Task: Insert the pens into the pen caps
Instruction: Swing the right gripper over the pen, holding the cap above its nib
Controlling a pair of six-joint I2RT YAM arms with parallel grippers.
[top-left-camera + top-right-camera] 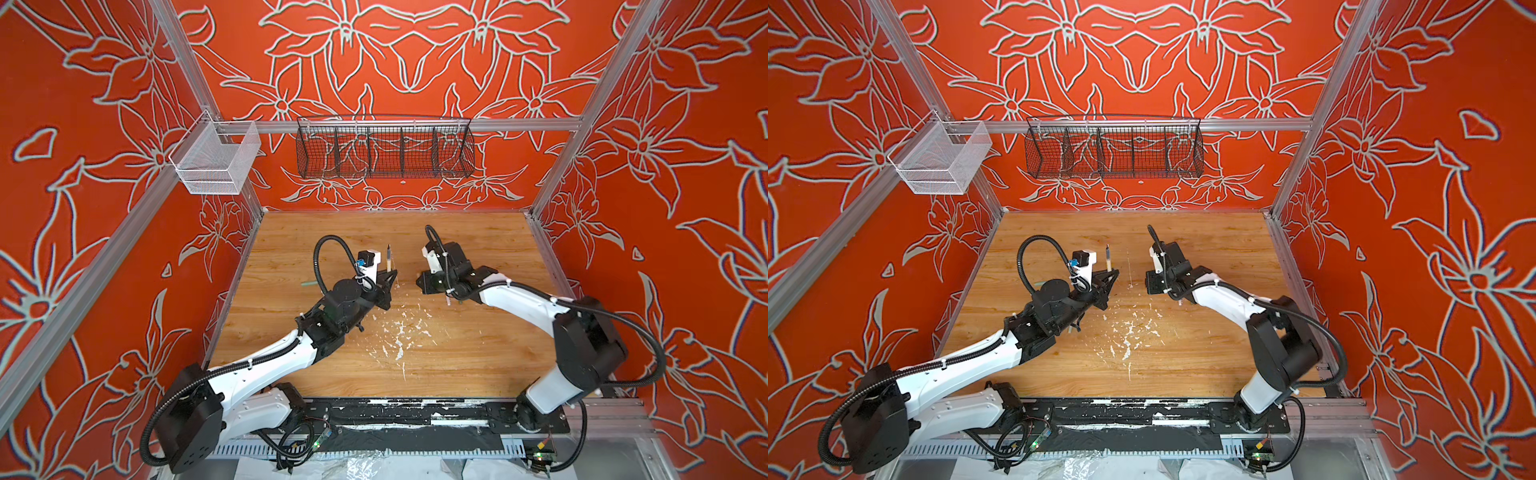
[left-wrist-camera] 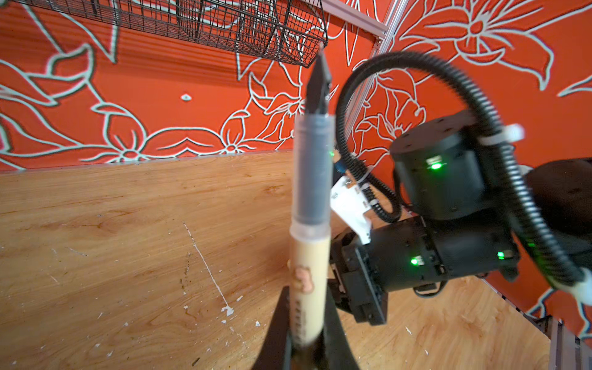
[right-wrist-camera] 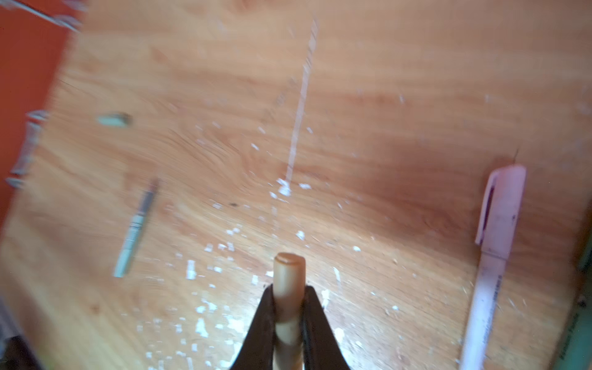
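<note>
Left tool (image 2: 307, 323) grips tan pen (image 2: 310, 256) — right tool (image 3: 288, 304) pinches tan cap (image 3: 289, 272).

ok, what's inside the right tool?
A tan pen cap, clamped in the right tool, one end poking out in front. Its other end is hidden between the fingers.

Matt wood-grain table (image 1: 478, 374), smooth plastic tan pen (image 2: 309, 272), black metal-wire basket (image 1: 384, 151)

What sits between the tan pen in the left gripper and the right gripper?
In both top views, only bare table with a thin white paint streak separates the tan pen from the right gripper.
</note>
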